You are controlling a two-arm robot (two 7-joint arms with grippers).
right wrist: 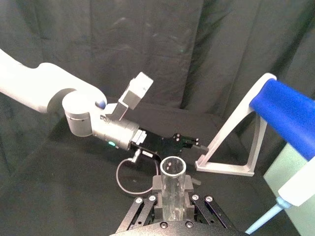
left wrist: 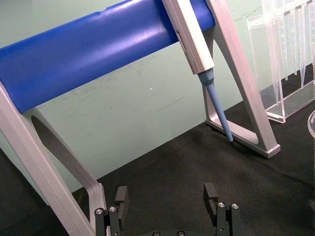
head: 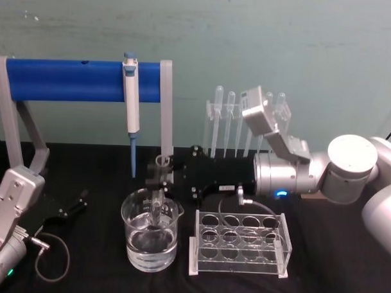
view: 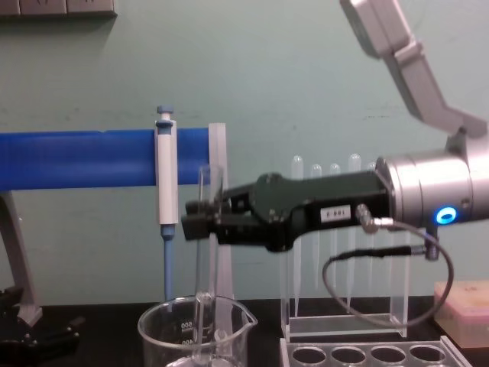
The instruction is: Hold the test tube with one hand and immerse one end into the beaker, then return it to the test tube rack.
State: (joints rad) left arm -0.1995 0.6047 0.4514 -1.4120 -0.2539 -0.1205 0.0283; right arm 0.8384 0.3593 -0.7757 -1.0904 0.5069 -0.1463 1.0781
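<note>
Now my right end effector point(view: 200, 222) grips the test tube point(view: 203, 275) upright above the beaker point(view: 157, 336) — so its lower end dips in; my left end effector point(left wrist: 167, 194) idles, spread, beside it.

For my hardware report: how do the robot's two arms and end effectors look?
Both arms have white links and silver cylindrical wrists. The right end effector is black, two-fingered, with a small white label, a blue ring light and a looping black cable. The left end effector is black too.
</note>
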